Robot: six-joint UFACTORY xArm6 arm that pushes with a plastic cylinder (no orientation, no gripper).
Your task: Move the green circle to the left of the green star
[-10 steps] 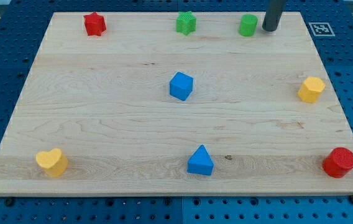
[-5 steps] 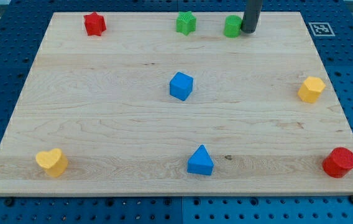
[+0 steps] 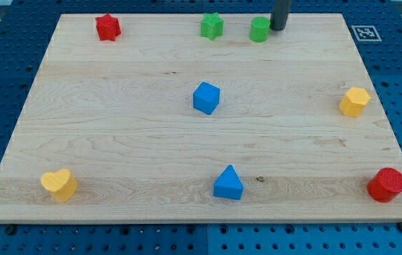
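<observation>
My tip touches the green circle on its right, at the board's far edge. The green star sits near the circle's left. There is no hand, only a rod.

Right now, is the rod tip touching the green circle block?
Cannot tell. In the camera view my tip sits at the upper right edge of the green circle block with no visible gap, yet contact isn't plain.

Green circle and my tip farther left.
</observation>
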